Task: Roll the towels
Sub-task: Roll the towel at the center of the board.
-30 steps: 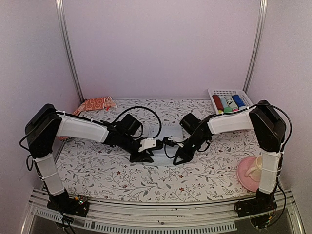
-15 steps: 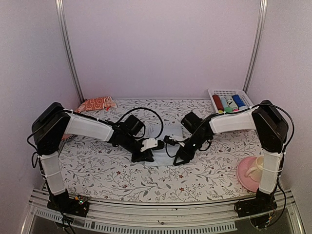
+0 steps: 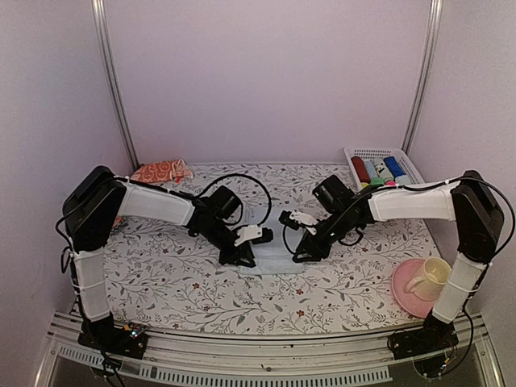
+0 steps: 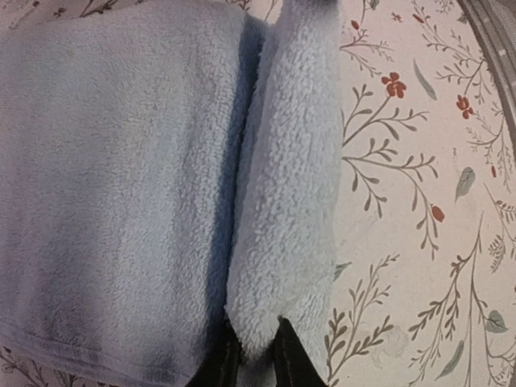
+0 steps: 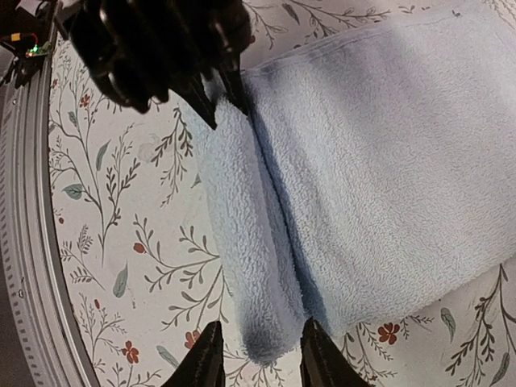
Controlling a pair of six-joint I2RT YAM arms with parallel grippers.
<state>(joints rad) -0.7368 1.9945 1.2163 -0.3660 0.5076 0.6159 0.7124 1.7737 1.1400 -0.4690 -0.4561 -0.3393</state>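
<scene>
Quick update: in the last second the left tool barely shifts, and the right arm [image 3: 419,201] swings its elbow way out to the side, so the cup [image 3: 430,276] on its pink saucer [image 3: 403,297] is in plain sight now. The left tool [image 4: 254,348] is pinched tight on one end of the rolled lip of the light blue towel [image 3: 274,260]. The right tool [image 5: 262,337] has both fingers open over the other end, so it's not gripping yet as far as I can see.

The towel lies in the middle of the tabletop [image 3: 161,274] with its near edge curled into one fat turn and the rest flat beyond it. My read is that the roll has only just started — there's plenty of flat cloth left. The orange-red towel [image 3: 160,171] sits crumpled at the back left, not rolled yet.
</scene>
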